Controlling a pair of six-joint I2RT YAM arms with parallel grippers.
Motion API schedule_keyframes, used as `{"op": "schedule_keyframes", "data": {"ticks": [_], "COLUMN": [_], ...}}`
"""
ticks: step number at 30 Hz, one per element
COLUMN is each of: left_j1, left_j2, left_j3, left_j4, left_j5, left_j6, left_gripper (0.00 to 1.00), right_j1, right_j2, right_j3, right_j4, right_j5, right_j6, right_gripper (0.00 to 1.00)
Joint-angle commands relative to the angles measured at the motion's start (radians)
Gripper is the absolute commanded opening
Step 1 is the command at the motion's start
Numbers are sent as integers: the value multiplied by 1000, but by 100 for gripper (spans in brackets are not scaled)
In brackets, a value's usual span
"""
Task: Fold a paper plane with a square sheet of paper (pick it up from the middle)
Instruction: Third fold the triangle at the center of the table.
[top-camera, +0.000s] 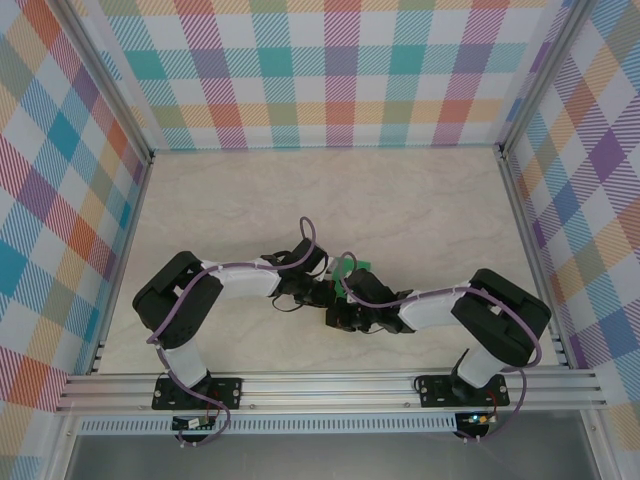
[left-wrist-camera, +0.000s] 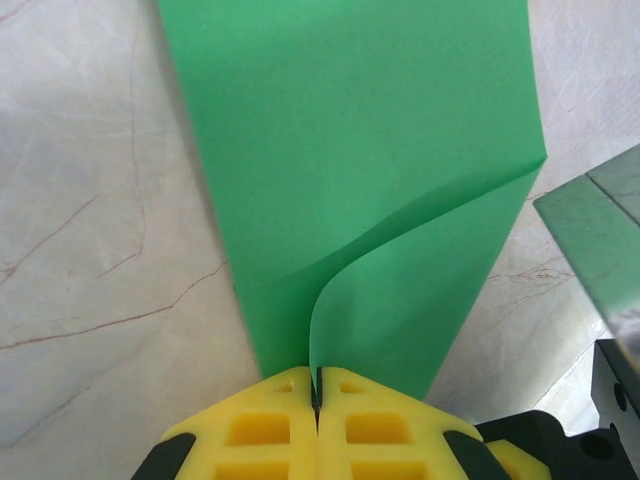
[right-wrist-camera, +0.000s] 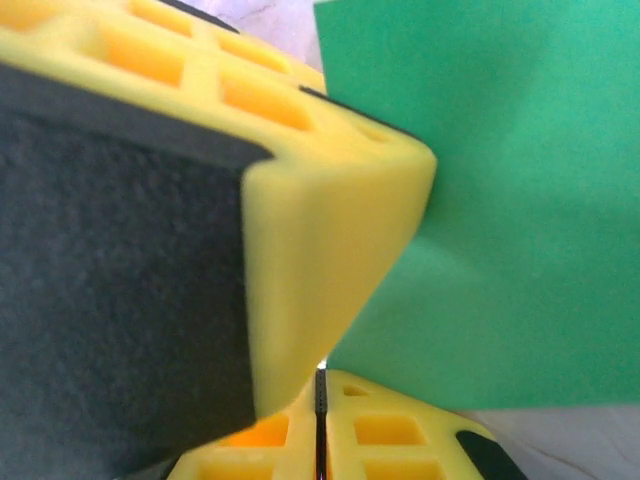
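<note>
Two claws meet just below the centre of the top view, over the pale table (top-camera: 420, 200), with a small patch of the green paper (top-camera: 352, 270) showing between them.

The left claw (left-wrist-camera: 317, 388) is closed and gripping the paper at the bottom centre of its own view. There a curled upper layer runs into the slit between the yellow fingers (left-wrist-camera: 260, 430). The rest of the sheet spreads toward the top of that frame, one layer lying over another.

The right claw (right-wrist-camera: 320, 398) is closed at the bottom centre of its view. You cannot tell whether any paper is caught in it, because a finger of the left claw blocks the left half.

Assessment: an early fold is in hand, and the sheet is no dart yet. Next, you need to lay the lifted layer flat with its edges matched. Then press the crease without letting the held edge slip.
</note>
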Motion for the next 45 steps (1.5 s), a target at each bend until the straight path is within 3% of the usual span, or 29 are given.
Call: {"op": "schedule_keyframes", "data": {"ticks": [1,10,21,26,33,45], "left_j1": [8,6,7,7,6,6], "left_j2": [22,16,13,8,9,15], "left_j3": [-26,-30,-28,-31,-33,-30], "left_j4": [-63,-68,-71,-74,-76,-80], "left_j5": [-41,-44,-47,-52,-55,-55], "left_j6": [-7,-6,-6,-6,-4,-5], "left_gripper": [0,0,0,0,0,0], "right_j1": [20,25,27,24,-87,-200], "right_j2": [34,-69,59,-59,-248,-190], "right_j3": [21,39,56,43,-15,22], "right_j4": [-71,-85,-32,-139,-251,-160], "right_j5": [48,53,43,101,123,-2], "right_j6": [2,-1,17,-18,-63,-68], "right_gripper": [8,9,10,11,14,14]}}
